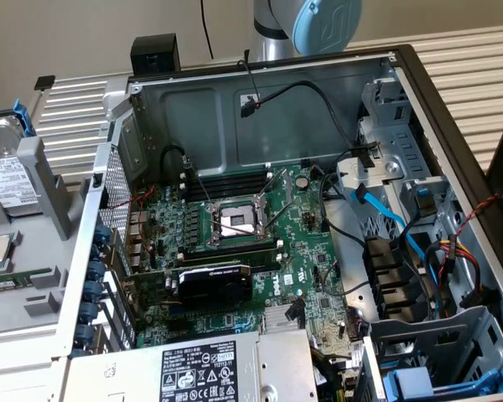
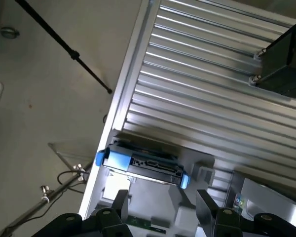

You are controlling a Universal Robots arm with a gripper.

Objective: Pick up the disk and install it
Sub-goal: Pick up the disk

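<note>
On the ribbed metal tabletop (image 2: pixel 202 89), you'll see the disk (image 2: pixel 142 165) sitting untouched in its grey holder (image 1: pixel 46 180) beside the open computer case (image 1: pixel 260 109), with the gripper (image 2: pixel 162 200) near it spread wide and empty, so pick-up and installation are both left to do.

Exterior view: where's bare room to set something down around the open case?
Bare slatted table between the black box and the disk, and more slats past the case on the exterior view's right. Crowded: the motherboard and the cables beside it.
</note>
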